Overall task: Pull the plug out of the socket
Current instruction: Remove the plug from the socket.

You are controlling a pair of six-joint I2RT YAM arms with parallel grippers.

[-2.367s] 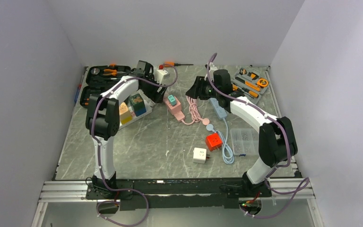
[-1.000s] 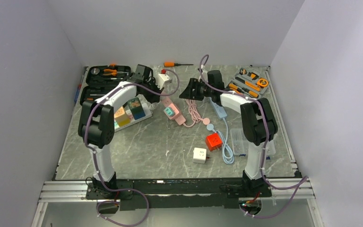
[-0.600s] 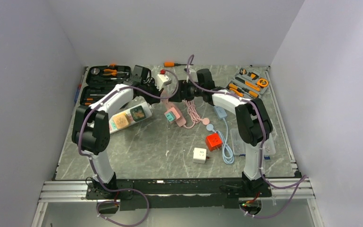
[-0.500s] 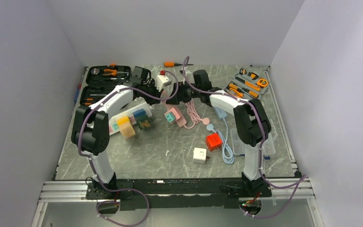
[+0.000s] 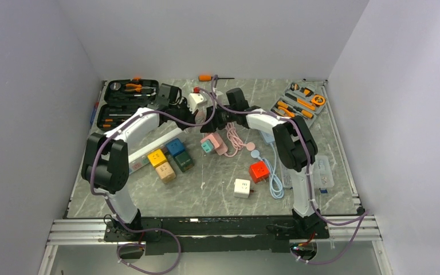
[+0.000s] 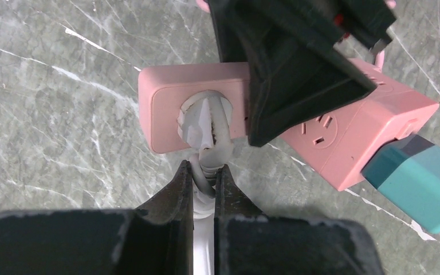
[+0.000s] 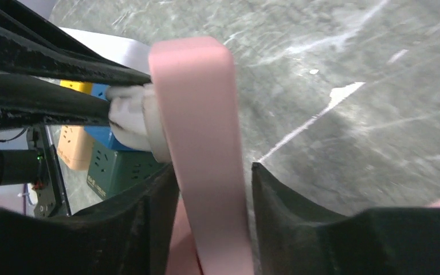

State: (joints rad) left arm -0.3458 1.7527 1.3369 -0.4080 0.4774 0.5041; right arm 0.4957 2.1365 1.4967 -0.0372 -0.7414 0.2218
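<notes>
The white plug (image 6: pixel 206 120) sits in the end of the pink socket strip (image 6: pixel 166 109). My left gripper (image 6: pixel 203 169) is shut on the plug's cable boot just behind it. My right gripper (image 7: pixel 215 169) straddles the pink socket strip (image 7: pixel 200 114): one finger lies against it and the other stands a little off, so it is open. From above, both grippers meet over the strip (image 5: pixel 213 143), left gripper (image 5: pixel 192 120) beside right gripper (image 5: pixel 211 125), and they hide the plug. A teal plug (image 5: pixel 207 147) is stuck in the strip's near end.
A white power strip (image 5: pixel 140 157) with yellow (image 5: pixel 156 157), blue (image 5: pixel 176 146), green (image 5: pixel 184 161) and tan (image 5: pixel 165 172) cubes lies at the left. Red cube (image 5: pixel 258 171), white adapter (image 5: pixel 242 188), blue strip (image 5: pixel 267 136), tool case (image 5: pixel 123 97), tool tray (image 5: pixel 298 100).
My right gripper has swung left onto the pink strip. The left arm has shifted, and the white strip with its coloured cubes has slid nearer and to the right.
</notes>
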